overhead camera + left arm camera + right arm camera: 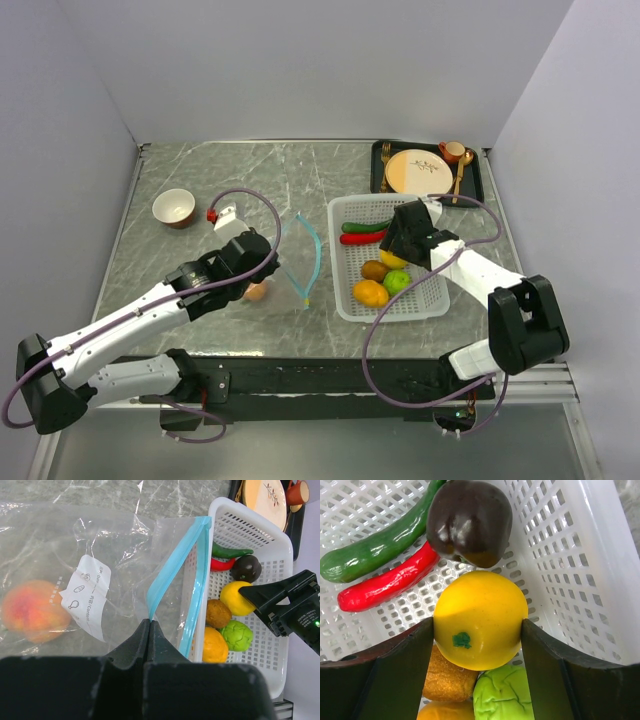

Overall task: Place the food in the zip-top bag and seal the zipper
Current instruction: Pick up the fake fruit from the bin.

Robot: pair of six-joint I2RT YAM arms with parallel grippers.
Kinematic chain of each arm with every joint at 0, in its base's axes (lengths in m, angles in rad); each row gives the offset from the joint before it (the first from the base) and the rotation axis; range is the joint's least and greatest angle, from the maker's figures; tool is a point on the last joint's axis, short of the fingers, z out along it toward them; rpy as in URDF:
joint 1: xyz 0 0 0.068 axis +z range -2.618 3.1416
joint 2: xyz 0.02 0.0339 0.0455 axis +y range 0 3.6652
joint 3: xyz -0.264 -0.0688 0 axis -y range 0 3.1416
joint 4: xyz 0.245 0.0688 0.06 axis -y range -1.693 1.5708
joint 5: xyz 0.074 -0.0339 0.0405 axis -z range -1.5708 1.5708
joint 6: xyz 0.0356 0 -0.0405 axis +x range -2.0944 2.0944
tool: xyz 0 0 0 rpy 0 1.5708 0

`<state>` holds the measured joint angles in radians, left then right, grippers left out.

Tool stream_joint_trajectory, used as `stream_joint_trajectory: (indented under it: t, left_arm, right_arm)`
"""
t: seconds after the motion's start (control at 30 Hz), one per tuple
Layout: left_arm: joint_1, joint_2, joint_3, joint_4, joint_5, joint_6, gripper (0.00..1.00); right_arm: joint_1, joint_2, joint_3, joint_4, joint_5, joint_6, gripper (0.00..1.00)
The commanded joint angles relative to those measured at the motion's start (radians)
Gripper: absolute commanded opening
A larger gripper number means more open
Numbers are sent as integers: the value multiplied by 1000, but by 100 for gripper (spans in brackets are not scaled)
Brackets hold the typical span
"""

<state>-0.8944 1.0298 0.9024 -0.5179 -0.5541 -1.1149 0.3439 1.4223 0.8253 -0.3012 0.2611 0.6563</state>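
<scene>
The zip-top bag point(75, 555) lies clear on the marble, its mouth held up, with a peach-pink fruit point(32, 611) inside it. Its light blue zipper point(172, 565) stands parted into an open loop point(316, 250). My left gripper point(150, 622) is shut on the zipper's near edge. Beside the bag, the white mesh basket point(341, 300) holds the rest of the food. There my right gripper point(477, 625) is shut on a yellow fruit point(480, 615), both fingers against its sides. Around it lie a green pepper point(370, 555), a red pepper point(385, 585), a dark round point(470, 520), a brown one point(447, 680), a lime-green one point(502, 697) and an orange one point(445, 712).
A small bowl point(174, 207) stands at the back left. At the back right a black tray point(478, 188) carries a tan plate point(418, 171), a cup point(452, 151) and a gold spoon point(462, 170). Grey walls close in both sides.
</scene>
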Motion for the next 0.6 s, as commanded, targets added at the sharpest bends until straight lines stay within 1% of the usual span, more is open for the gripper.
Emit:
stream_joint_trajectory:
  t: [0.0,0.17,0.4,0.57]
  left_arm:
    - [-5,-22,0,7,-10,10,1]
    - [-5,-30,-8,18,-10,13,1]
    - [-5,-13,-8,27,-1,13,1]
    - [-5,-2,-8,38,5,15,1]
  right_arm:
    - [-5,-80,-8,-2,-25,-17,32]
    - [-3,-169,-6,-13,-33,-23,33]
    - [-5,-289,-12,10,-103,-20,34]
    - [-2,-353,-11,66,-256,-11,34]
